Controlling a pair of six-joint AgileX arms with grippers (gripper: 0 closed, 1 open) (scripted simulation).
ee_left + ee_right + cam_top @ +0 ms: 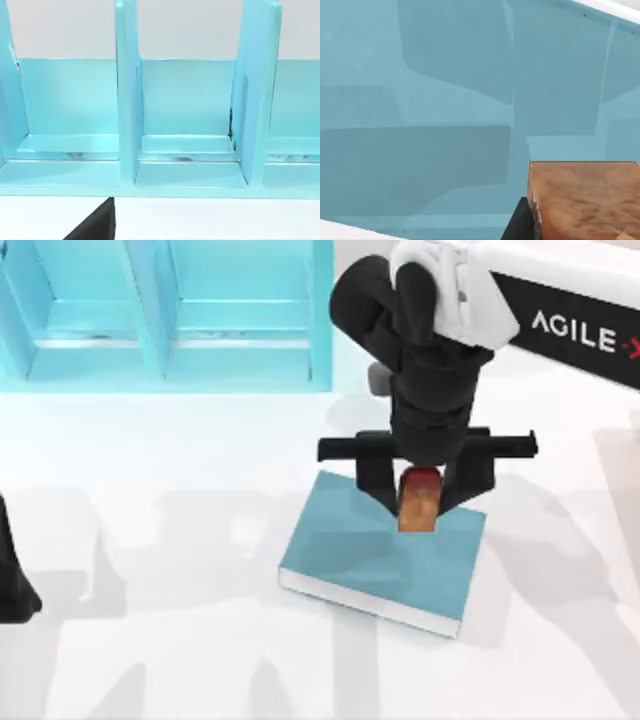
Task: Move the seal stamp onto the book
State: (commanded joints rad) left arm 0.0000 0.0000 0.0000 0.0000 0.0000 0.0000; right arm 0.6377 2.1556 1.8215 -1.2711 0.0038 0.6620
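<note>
One right claw (420,502) grips the seal stamp (420,502), seemingly near the book (350,550)'s far edge.

Book (370,560) right of table (150,640) centre; seal stamp (420,502) over its far right part, between right gripper (420,495) fingers; shelf unit (160,310) far left; left arm (15,575) at left edge.

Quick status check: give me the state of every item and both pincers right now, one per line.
Small orange-amber seal stamp: upright, held over the book's far right part.
Thick teal-blue book: flat on the white table, closed.
Right pincer: shut on the stamp.
Left pincer: parked at the table's left edge.
Turquoise shelf unit: standing, compartments empty.
</note>
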